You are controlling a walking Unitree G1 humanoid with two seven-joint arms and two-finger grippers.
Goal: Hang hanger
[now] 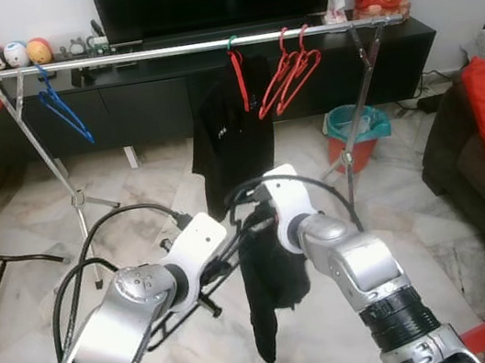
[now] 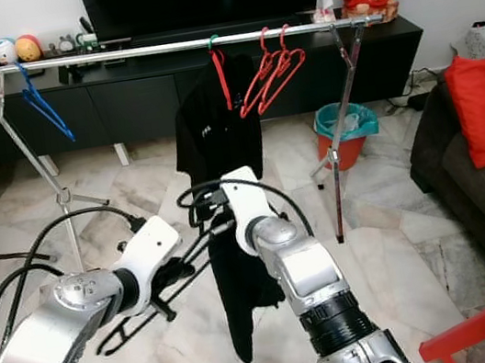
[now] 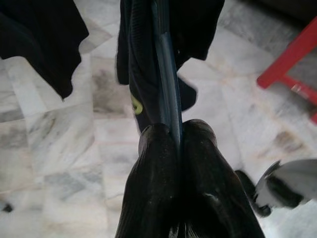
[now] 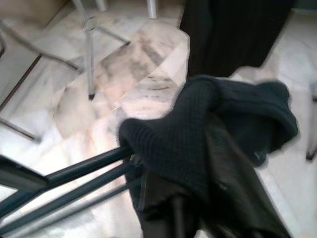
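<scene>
Two arms met low over the marble floor (image 1: 130, 177), short of the clothes rail (image 1: 183, 49). Along the rail, a blue hanger (image 1: 61, 109) hung far left, then a wide bare stretch, then a black shirt (image 1: 230, 137) on a red hanger, then two empty red hangers (image 1: 292, 73). The left gripper (image 3: 173, 144) was pinched tight on the dark hanger (image 3: 166, 84). The right gripper (image 4: 198, 198) clutched the black garment (image 2: 241, 284) draped on that hanger.
</scene>
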